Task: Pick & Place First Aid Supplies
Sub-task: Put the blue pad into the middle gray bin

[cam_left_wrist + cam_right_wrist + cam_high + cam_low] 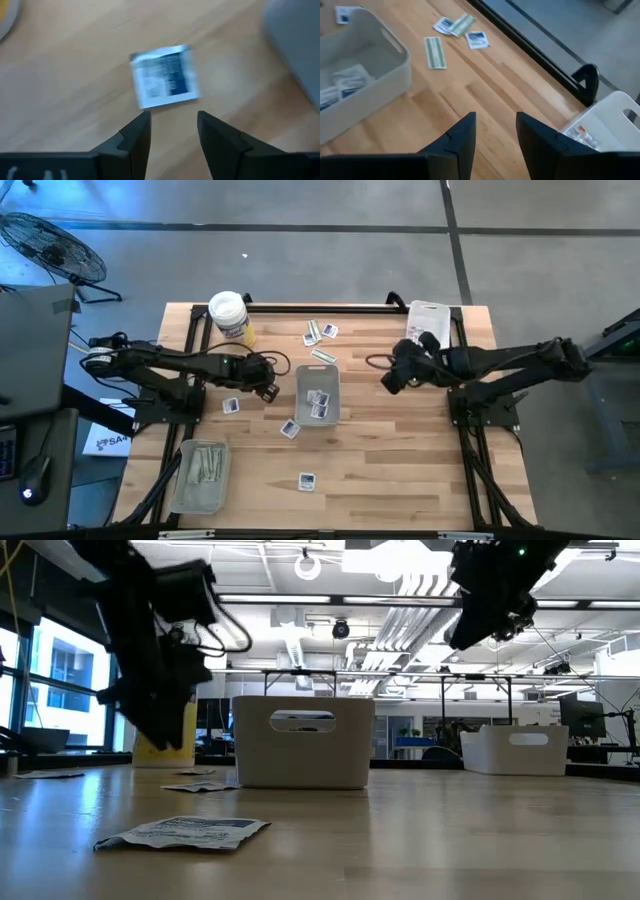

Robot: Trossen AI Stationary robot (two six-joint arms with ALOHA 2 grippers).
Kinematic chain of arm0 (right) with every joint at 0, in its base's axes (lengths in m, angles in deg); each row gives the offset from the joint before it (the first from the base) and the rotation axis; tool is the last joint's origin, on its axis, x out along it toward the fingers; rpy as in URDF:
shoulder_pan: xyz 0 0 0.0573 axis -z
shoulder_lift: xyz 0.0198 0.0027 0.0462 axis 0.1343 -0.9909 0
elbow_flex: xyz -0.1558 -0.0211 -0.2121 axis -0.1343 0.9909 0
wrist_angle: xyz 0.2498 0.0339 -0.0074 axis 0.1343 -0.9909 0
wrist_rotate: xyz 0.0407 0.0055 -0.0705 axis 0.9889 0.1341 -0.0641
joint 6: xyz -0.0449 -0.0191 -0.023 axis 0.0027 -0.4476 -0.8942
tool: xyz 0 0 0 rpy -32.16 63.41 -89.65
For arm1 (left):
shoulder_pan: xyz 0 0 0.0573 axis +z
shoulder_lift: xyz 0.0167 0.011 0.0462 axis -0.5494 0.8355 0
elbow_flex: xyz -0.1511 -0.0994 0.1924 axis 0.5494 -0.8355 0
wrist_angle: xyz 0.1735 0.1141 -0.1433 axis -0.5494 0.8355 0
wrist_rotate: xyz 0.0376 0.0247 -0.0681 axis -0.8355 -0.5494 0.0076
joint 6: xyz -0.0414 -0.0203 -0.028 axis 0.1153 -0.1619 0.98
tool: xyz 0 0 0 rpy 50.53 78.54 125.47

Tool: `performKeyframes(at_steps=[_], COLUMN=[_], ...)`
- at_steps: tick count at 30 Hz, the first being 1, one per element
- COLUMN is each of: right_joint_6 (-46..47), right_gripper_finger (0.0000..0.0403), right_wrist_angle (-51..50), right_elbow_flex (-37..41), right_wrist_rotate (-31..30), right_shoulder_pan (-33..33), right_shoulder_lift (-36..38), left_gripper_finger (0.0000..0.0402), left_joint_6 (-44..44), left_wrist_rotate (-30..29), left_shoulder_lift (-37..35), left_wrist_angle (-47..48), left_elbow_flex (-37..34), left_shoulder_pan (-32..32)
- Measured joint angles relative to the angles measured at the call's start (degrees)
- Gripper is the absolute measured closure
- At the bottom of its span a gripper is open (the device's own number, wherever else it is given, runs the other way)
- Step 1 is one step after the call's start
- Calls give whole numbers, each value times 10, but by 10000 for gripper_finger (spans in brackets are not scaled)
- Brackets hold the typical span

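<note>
Wood tabletop (400, 460) has first aid packets scattered all over. Left gripper (172, 132) hangs right over a white packet with blue print (164, 76), fingers parted a bit, holding nothing. That packet (231, 406) lies at about 9 o'clock from the centre tray (318, 375), which has a few packets in it. Right gripper (495, 132) hovers at the tray's 3 o'clock, part open and empty. More packets, including a green strip (434, 52), sit around 12 o'clock.
</note>
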Motion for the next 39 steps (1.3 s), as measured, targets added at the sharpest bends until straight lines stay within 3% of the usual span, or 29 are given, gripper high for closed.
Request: performKeyframes(at_steps=[5,10,21,30,39], right_joint_6=[16,17,31,31,31], right_gripper_finger=[270,270,270,270,270], right_wrist_angle=[10,25,27,34,39], right_elbow_flex=[0,0,0,0,0], right_wrist_rotate=[-28,-49,-57,-60,-57], right_shoulder_pan=[-49,-73,-74,-74,-74], right_shoulder_lift=[-3,-3,-3,-10,-30], left_gripper_finger=[245,245,245,246,300], left_joint_6=[55,50,82,97,129], left_wrist_rotate=[-35,-17,-31,-34,-48], left_shoulder_lift=[0,0,-2,0,1], left_wrist_angle=[-18,-114,-199,-236,-237], left_elbow_flex=[-46,-84,-137,-139,-139], left_shoulder_pan=[22,26,24,23,-6])
